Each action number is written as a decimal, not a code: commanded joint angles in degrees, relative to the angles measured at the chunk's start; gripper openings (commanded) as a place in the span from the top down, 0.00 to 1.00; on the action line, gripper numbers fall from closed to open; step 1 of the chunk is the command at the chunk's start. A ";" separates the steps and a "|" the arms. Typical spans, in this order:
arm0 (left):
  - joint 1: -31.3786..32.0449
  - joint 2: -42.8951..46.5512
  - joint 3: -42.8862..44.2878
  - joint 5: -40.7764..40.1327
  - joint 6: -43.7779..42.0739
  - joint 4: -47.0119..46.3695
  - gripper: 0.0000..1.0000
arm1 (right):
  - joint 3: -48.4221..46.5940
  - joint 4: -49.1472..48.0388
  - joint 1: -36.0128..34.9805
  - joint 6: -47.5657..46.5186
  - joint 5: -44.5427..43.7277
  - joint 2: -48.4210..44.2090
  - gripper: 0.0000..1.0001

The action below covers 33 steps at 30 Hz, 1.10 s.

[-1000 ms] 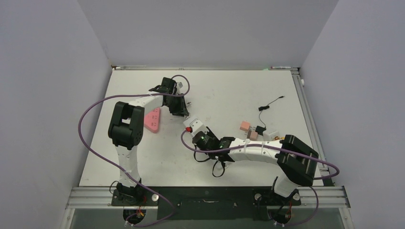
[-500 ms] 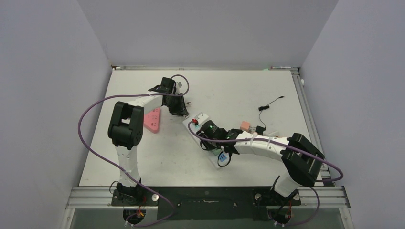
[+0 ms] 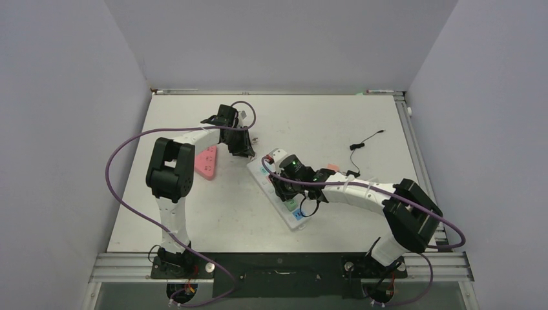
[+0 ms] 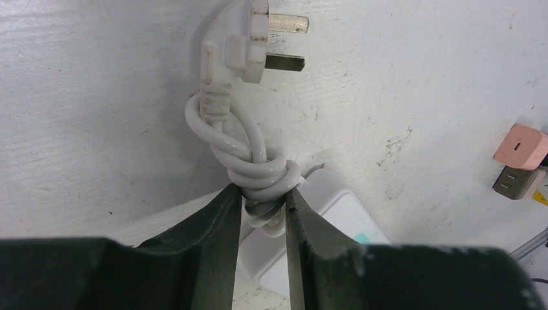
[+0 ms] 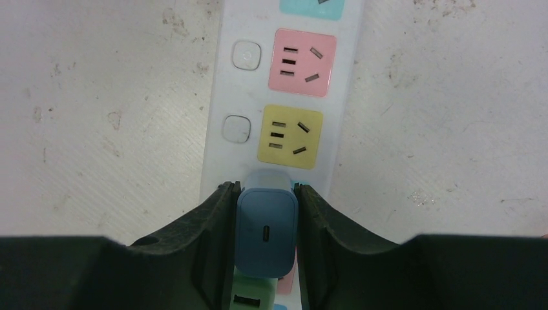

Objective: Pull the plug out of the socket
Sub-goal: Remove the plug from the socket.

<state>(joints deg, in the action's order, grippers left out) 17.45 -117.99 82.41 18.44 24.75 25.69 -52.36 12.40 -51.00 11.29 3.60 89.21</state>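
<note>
Right hand (image 5: 265, 194) pinches the blue plug (image 5: 266, 236) by its flat sides, seated on the power strip (image 5: 218, 158); rigid, light, smooth casing judged slippery. Left hand (image 4: 263, 197) clamps the knotted cable (image 4: 258, 169)

- My table (image 3: 323, 123) is a white board, scuffed and speckled with grime.
- A white power strip (image 5: 220, 97) with pink, yellow and teal sockets lies flat under my right claw (image 5: 265, 192) and runs on ahead of it.
- A white cord (image 4: 258, 145) is knotted at the tips of my left claw (image 4: 265, 194). Its three-pin plug (image 4: 242, 45) rests on the board just ahead.
- A pink adapter (image 4: 522, 145) and a black adapter (image 4: 514, 183) sit touching, off to that claw's right.
- A pink triangular piece (image 3: 207, 161) lies near the left claw, on its outer side.
- A thin black lead (image 3: 365, 141) lies well beyond the right claw.
</note>
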 commanded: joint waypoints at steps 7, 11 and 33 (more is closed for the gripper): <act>-1.37 -1.53 0.73 -4.81 -2.34 0.48 1.00 | 2.14 -3.25 0.90 1.84 8.68 -3.27 0.95; -1.46 -1.60 0.65 -5.11 -2.35 0.44 1.00 | 2.79 -3.46 1.08 4.18 3.54 -4.50 0.95; -1.87 -1.36 0.75 -4.99 -2.36 0.50 1.00 | 2.61 -1.08 1.17 10.14 -10.29 -6.40 0.95</act>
<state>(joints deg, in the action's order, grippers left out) 17.23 -117.99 82.39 18.52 24.75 25.76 -49.63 10.61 -49.65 19.88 -0.71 86.65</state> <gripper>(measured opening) 0.247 0.333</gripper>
